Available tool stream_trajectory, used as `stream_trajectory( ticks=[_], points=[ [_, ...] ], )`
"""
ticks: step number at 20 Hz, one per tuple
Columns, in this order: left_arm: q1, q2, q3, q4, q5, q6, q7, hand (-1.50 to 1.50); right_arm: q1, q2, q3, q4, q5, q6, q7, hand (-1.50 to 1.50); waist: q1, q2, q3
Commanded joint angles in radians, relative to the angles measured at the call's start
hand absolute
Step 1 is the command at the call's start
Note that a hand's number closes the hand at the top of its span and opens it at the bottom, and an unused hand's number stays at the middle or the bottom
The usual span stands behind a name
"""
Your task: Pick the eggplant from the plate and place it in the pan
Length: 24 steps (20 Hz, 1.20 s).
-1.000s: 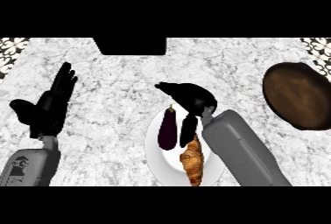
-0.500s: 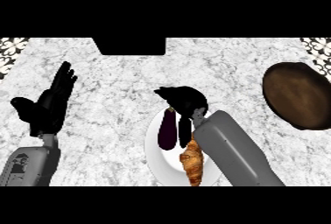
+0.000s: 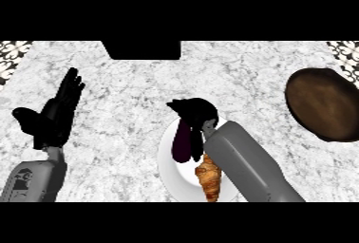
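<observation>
The eggplant (image 3: 184, 141) lies on the white plate (image 3: 170, 163) at the counter's middle, its long axis running from twelve to six o'clock, stem end up toward twelve. Just below it on the same plate, at five o'clock from it, sits a croissant (image 3: 208, 176).

The right hand (image 3: 196, 111) is by far the nearer one. It hangs right over the eggplant's top end, with the forearm slanting in from five o'clock and covering the plate's right side. The fingers bend down and leftward over the stem end, so the hand looks partly closed around it; whether they have truly closed on it I cannot tell, since the hand hides the contact.

The pan (image 3: 323, 110) is well apart, off at two o'clock from the plate by the right edge. So the carry, by my reckoning, goes rightward and a little up, with the long eggplant turned to fit inside.

The left hand (image 3: 51, 119) rests open at nine o'clock, fingers straight up, holding nothing.
</observation>
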<state>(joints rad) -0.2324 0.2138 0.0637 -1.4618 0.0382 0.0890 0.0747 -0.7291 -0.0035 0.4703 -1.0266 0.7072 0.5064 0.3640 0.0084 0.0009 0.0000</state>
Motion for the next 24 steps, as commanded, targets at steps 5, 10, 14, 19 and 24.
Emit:
stream_trajectory(
  ticks=[5,10,14,19,24],
  points=[
    [-0.035,-0.013,0.026,0.047,-0.009,-0.005,-0.021,0.00,-0.011,0.003,0.056,0.150,0.017,-0.067,-0.079,-1.50,-0.001,0.001,0.000],
    [-0.051,-0.029,-0.007,-0.037,-0.028,0.011,0.081,0.00,-0.051,0.003,0.065,0.213,-0.012,-0.058,-0.088,-1.50,-0.001,0.000,0.000],
    [-0.009,0.013,0.044,0.009,-0.008,-0.033,0.008,0.00,-0.011,-0.001,0.114,0.192,0.018,-0.058,-0.237,1.50,-0.001,0.001,0.000],
    [0.010,0.005,0.041,-0.040,0.001,-0.046,0.031,0.00,-0.069,0.003,0.203,0.289,-0.056,-0.171,-0.228,1.50,0.014,0.002,0.000],
    [0.001,-0.032,0.016,-0.060,-0.042,-0.004,0.047,0.00,-0.043,0.001,0.127,0.227,0.018,-0.146,-0.249,1.50,-0.003,-0.001,0.000]
  ],
)
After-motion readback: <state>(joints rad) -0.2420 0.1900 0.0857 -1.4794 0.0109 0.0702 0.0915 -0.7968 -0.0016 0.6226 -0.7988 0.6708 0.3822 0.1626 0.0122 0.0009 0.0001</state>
